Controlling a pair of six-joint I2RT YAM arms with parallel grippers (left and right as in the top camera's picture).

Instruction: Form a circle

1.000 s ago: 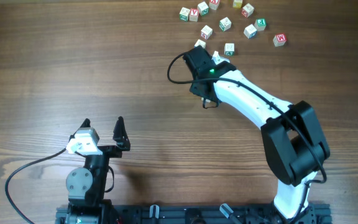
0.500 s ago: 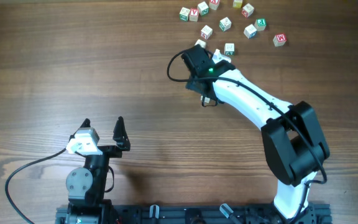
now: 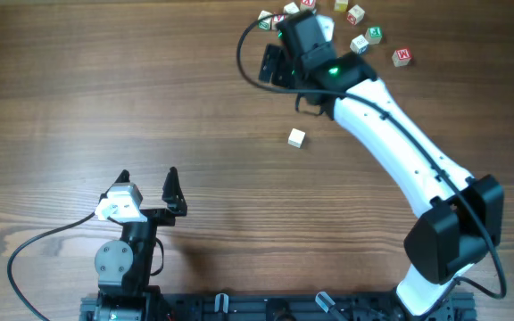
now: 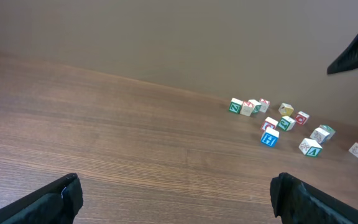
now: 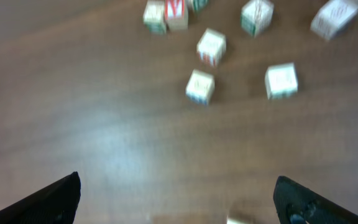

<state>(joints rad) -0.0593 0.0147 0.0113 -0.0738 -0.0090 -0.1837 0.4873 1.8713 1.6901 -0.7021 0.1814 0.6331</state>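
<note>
One small white letter cube (image 3: 297, 137) lies alone on the wooden table (image 3: 105, 89), right of centre. A circle of cubes is not in view. My right gripper (image 3: 291, 43) (image 5: 179, 193) hangs open above the far scatter of letter cubes (image 3: 360, 43) (image 5: 200, 86), with nothing between its fingers. It stands well beyond the lone cube. My left gripper (image 3: 147, 176) (image 4: 179, 193) is open and empty at the near left. The arm hides some of the scattered cubes in the overhead view.
Several loose letter cubes (image 4: 270, 137) are spread along the far edge of the table, some touching, such as the group (image 4: 248, 107) at the scatter's left end. The right arm (image 3: 391, 134) stretches diagonally from the near right base.
The right gripper opened and let go of a cube, which now lies alone on the table. The arm then swung away to the far scatter. The left arm has not moved.
</note>
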